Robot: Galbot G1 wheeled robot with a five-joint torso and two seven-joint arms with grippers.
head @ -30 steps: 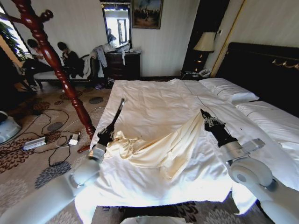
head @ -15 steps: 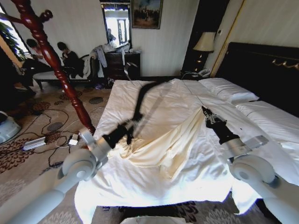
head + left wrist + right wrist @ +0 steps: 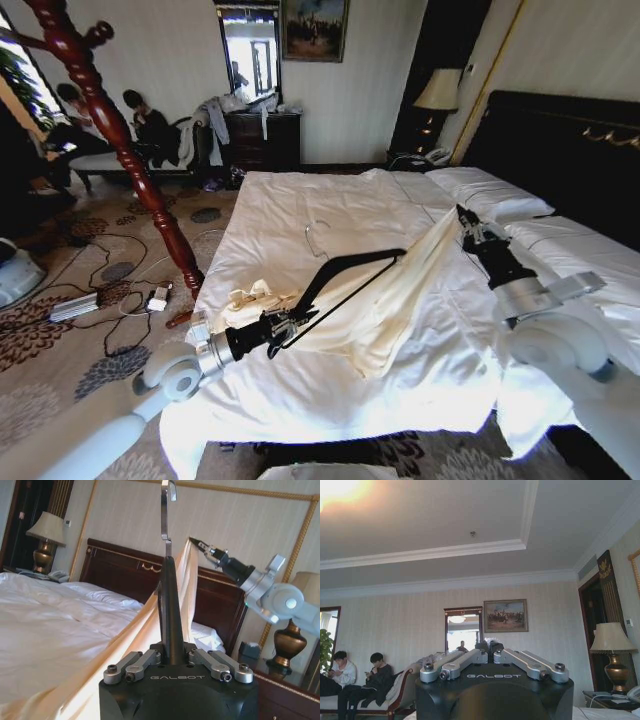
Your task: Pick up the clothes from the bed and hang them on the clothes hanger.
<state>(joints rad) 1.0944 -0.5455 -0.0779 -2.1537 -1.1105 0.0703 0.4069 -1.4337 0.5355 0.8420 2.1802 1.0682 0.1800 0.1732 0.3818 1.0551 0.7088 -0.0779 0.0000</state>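
The clothes (image 3: 385, 305), a pale cream garment, lie across the white bed (image 3: 300, 200). One end is pulled up in a taut ridge to my right gripper (image 3: 463, 214), which is shut on it above the duvet near the pillows. My left gripper (image 3: 287, 325) is shut on one end of the black clothes hanger (image 3: 345, 265). The hanger reaches over the garment toward the right arm, its silver hook (image 3: 315, 238) pointing away. In the left wrist view the clothes hanger (image 3: 167, 605) stands out of my left gripper (image 3: 171, 652), with the clothes (image 3: 150, 630) draped beside it up to my right gripper (image 3: 201, 544).
A red-brown wooden coat stand (image 3: 110, 130) rises left of the bed. Cables and a power strip (image 3: 75, 305) lie on the carpet below it. Pillows (image 3: 490, 195) and the black headboard (image 3: 560, 140) are at the right. A dresser (image 3: 265, 140) stands at the back wall.
My left arm swung the hanger from upright down across the garment, pointing right. My right gripper rose and moved back toward the pillows, lifting the garment's end higher.
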